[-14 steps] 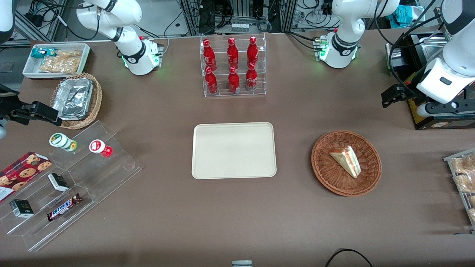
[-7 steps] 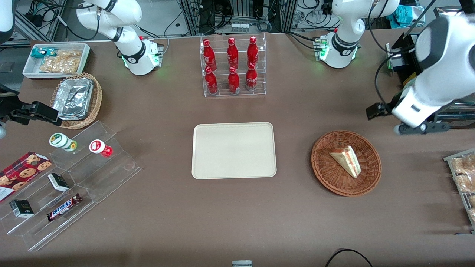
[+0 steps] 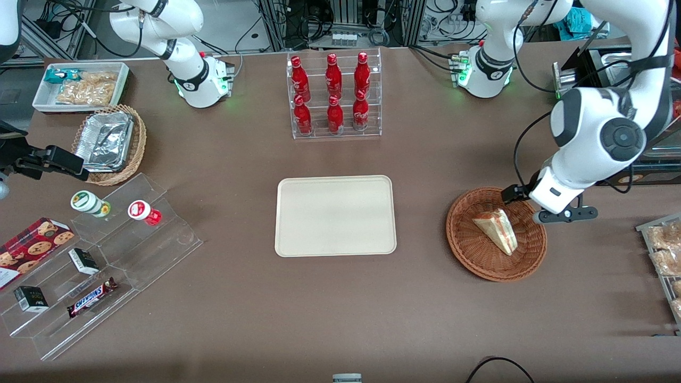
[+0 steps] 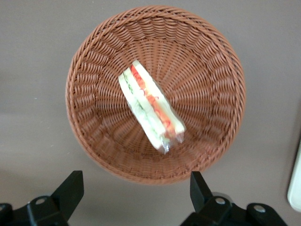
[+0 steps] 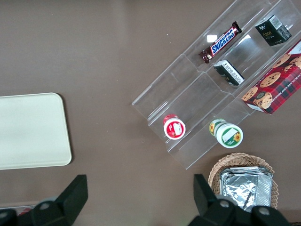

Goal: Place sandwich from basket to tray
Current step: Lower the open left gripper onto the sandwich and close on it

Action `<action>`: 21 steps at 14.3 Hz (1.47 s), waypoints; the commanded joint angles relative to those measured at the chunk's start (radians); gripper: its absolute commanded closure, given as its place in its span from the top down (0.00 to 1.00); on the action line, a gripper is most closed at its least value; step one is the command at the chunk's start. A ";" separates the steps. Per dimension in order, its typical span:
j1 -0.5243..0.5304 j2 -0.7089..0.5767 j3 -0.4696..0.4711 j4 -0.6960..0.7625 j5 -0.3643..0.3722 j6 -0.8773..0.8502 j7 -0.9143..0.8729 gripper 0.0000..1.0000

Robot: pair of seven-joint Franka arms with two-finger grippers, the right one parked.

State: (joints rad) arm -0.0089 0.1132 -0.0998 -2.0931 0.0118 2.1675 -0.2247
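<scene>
The tray (image 3: 335, 215) sits bare in the middle of the table. The sandwich (image 3: 496, 230) lies in the basket (image 3: 473, 255), its long side slanting. The gripper (image 4: 136, 197) hangs well above the basket, fingers spread wide and holding nothing, so it must go down.
</scene>
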 commanded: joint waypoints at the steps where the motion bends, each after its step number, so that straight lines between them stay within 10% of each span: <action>1: -0.005 -0.001 0.000 -0.065 0.014 0.101 -0.137 1.00; 16: -0.036 0.178 0.000 -0.113 0.014 0.425 -0.805 0.98; 21: -0.034 0.198 0.000 -0.117 0.014 0.422 -0.798 0.19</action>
State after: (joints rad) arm -0.0384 0.3171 -0.1035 -2.2102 0.0119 2.5813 -1.0033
